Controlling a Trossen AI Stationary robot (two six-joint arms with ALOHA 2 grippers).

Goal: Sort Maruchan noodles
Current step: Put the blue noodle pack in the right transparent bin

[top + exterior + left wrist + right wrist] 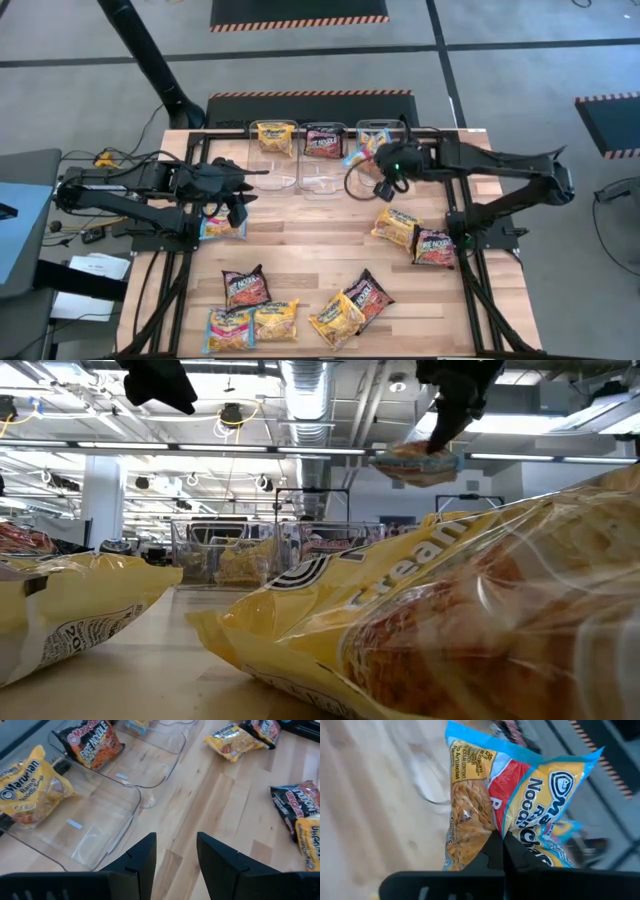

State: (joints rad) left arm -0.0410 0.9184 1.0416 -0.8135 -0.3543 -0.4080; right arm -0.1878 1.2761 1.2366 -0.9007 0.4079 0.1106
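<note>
Sorted: yellow packet (274, 137) and maroon packet (323, 141) binned at 12 o'clock. Right gripper (372, 150), fingers clamped on blue-edged packet (520, 805), over third bin (372, 127). Left gripper (175, 857) half-open, empty; about nine loose packets (300, 310) remain on surface (320, 245).

Left gripper (176, 857) (fingers parted) above the table.

Two dark, slim jointed arms; left tool (175, 862) has black, flat, angular fingers (142, 857).

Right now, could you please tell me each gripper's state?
Left gripper: open, holding nothing.
Right gripper: closed on a light blue noodle packet.
</note>
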